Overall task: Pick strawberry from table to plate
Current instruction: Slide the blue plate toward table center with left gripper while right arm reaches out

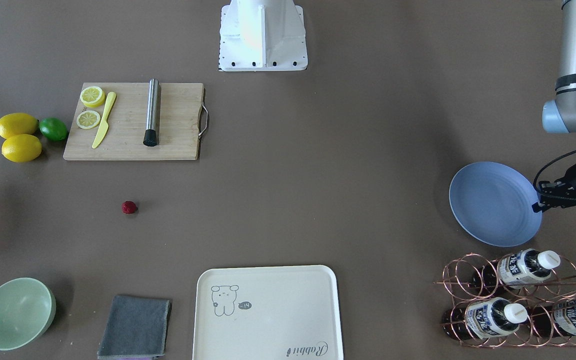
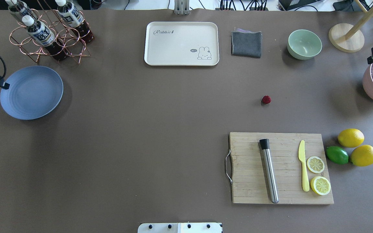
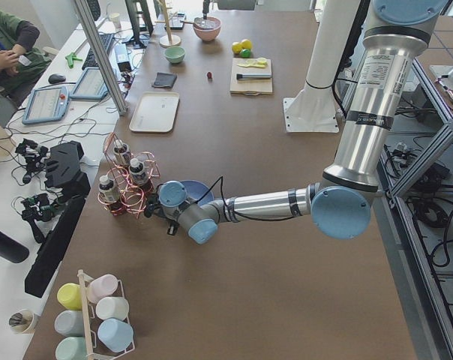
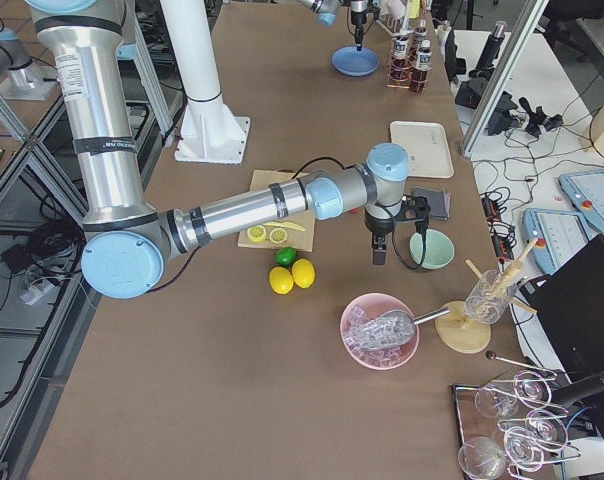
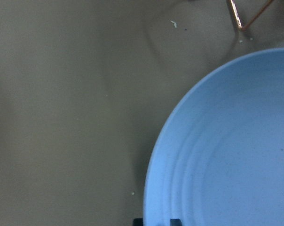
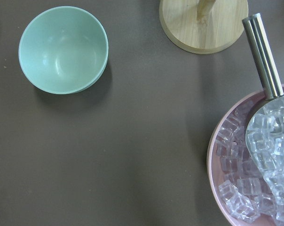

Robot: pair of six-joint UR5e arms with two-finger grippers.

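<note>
The strawberry (image 1: 129, 207) (image 2: 266, 99), small and dark red, lies alone on the brown table (image 2: 147, 129), between the cutting board and the cream tray. The pale blue plate (image 1: 493, 204) (image 2: 31, 92) (image 5: 226, 150) sits empty at the table's far left end. My left gripper (image 2: 5, 86) (image 1: 537, 206) is at the plate's outer rim, its tips close together and holding it. My right gripper (image 4: 379, 252) hangs above the table between the green bowl and the pink ice bowl, well off from the strawberry. It is open.
A wooden cutting board (image 2: 282, 168) carries a steel muddler, a yellow knife and lemon halves. Two lemons and a lime (image 2: 337, 154) lie beside it. A cream tray (image 2: 181, 43), grey cloth (image 2: 246, 43), green bowl (image 2: 304, 44), bottle rack (image 2: 49, 35) and pink ice bowl (image 6: 255, 169) line the edges.
</note>
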